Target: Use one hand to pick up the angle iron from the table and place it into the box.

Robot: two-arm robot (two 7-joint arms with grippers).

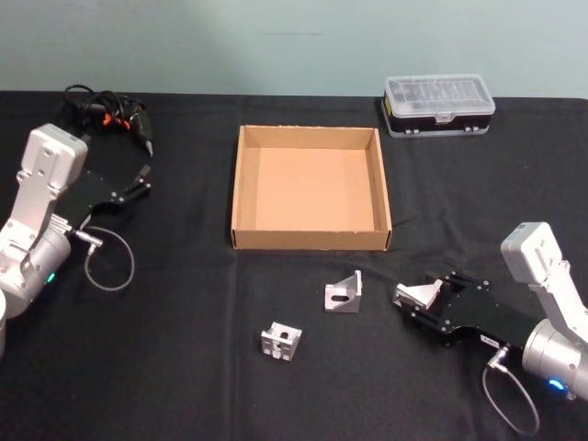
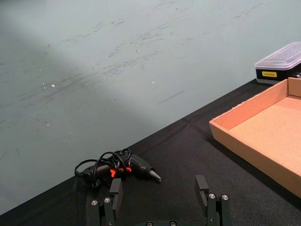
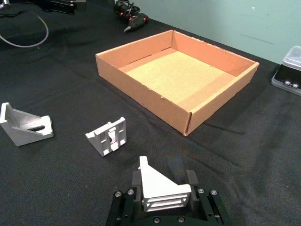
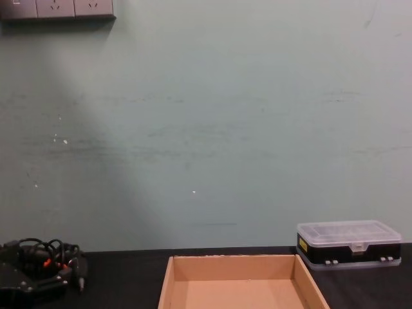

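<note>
My right gripper point(image 1: 415, 301) has its jaws closed on a silver bracket point(image 1: 418, 294). One finger point(image 3: 190, 179) presses against each side of it, low over the black table point(image 1: 184, 386) at the right front. I cannot tell whether the bracket is lifted off the tabletop.

Just to its left stands a second bracket point(image 1: 344, 294). Farther left and nearer me is a third bracket point(image 1: 281, 342). Both are apart from the held one and from each other.

Beyond them sits the open cardboard box point(image 1: 310, 241), and bare tabletop lies between my gripper and its near wall. The second bracket stands off to the side of that line.

A clear-lidded plastic case point(image 1: 438, 106) sits past the box's far right corner, apart from it.

My left gripper point(image 1: 144, 179) is parked at the left side with its jaws wide. It is near a black tool with tangled black wires point(image 1: 115, 112) by the table's far edge.
</note>
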